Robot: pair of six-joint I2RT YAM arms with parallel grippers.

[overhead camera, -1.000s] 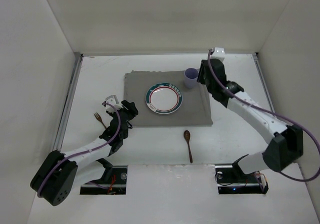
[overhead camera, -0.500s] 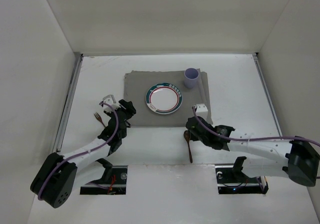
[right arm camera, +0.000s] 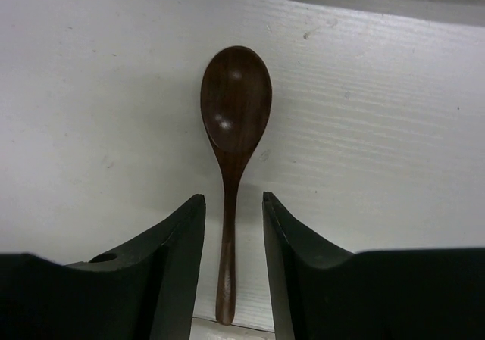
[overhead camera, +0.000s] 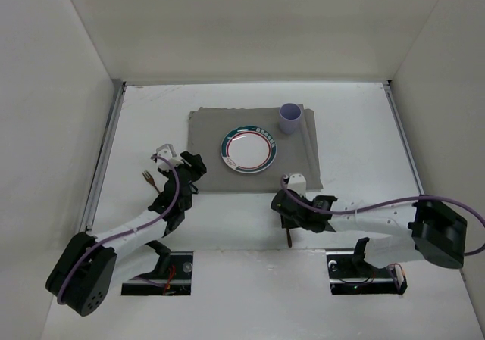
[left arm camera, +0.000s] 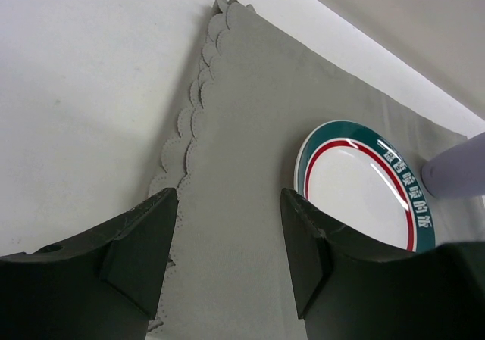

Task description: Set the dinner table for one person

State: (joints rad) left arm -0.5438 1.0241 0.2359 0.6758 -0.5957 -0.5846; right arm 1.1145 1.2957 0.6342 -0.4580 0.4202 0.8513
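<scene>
Dark wooden spoon lies flat on the white dinner table, just near of the grey mat, with its long axis running near-to-far and its bowl toward the mat. Right gripper straddles the handle, jaws apart and not clamped. Left gripper hangs parted and empty over the mat's left edge. Lettering on the rim of the plate is illegible.

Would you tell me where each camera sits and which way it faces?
Top external: above, behind the bases, looking down on the dinner table; left arm and right arm show.
Left wrist: on the left arm, facing mat and plate; own fingers show.
Right wrist: low, facing the spoon between its fingers.
Shared: top and left wrist show plate.
</scene>
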